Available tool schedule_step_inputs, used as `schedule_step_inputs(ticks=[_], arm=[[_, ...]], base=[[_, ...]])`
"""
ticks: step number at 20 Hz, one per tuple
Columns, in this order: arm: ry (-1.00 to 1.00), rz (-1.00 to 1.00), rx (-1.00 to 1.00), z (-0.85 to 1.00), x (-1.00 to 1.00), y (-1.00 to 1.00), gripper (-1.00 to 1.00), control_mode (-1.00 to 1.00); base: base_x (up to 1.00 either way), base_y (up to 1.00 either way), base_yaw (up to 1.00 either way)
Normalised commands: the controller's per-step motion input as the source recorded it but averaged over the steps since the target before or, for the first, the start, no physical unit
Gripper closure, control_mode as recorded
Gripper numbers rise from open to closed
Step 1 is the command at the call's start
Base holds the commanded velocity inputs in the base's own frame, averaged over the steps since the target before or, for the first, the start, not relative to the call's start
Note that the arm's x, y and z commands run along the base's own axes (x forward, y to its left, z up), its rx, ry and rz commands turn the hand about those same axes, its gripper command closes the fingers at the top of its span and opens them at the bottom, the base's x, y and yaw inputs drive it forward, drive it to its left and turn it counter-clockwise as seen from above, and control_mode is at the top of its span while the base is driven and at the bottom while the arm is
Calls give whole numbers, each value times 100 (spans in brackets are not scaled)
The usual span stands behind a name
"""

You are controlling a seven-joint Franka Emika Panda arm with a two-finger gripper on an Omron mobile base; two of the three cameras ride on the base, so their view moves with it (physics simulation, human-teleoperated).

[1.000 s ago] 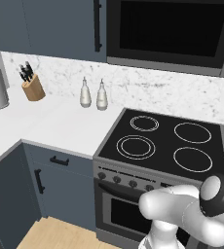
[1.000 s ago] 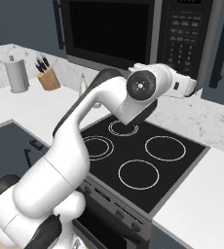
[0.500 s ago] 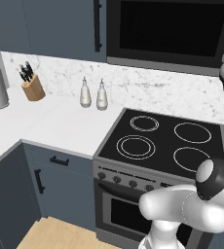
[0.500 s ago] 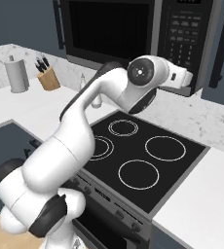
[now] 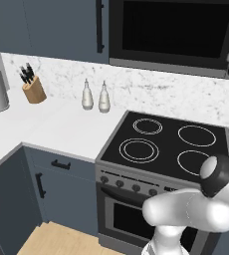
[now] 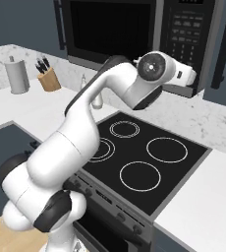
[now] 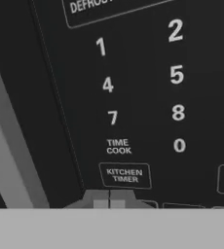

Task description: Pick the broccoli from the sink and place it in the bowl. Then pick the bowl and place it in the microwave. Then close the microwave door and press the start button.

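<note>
I find the gripper [image 7: 109,199] pushed up against the microwave [image 6: 134,34] keypad [image 7: 143,97], its jaws pressed together with nothing between them. Over the last second the hand has swung from in front of the microwave's lower right corner in toward that panel, so I judge the button press is the step in hand. The microwave door [image 5: 178,30] is shut, its glass dark, which suggests the loading steps are behind us.

The closed fingertips [image 7: 100,200] sit just below the "kitchen timer" key [image 7: 125,175]. The row of keys under it is cut off by the bottom of the hand view, so I cannot read which one is the start button, nor confirm contact. The bowl and broccoli are presumably inside the microwave; the dark window hides them. The stove [image 5: 169,144] stands directly under the microwave.
</note>
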Motion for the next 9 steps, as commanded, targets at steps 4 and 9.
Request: schedule_step_inputs(ticks=[4, 9], arm=[[-11, 13, 0, -21, 5, -8, 100, -100], [-15, 4, 5, -1, -25, 18, 100, -100]], base=[[0, 0, 0], [0, 0, 0]])
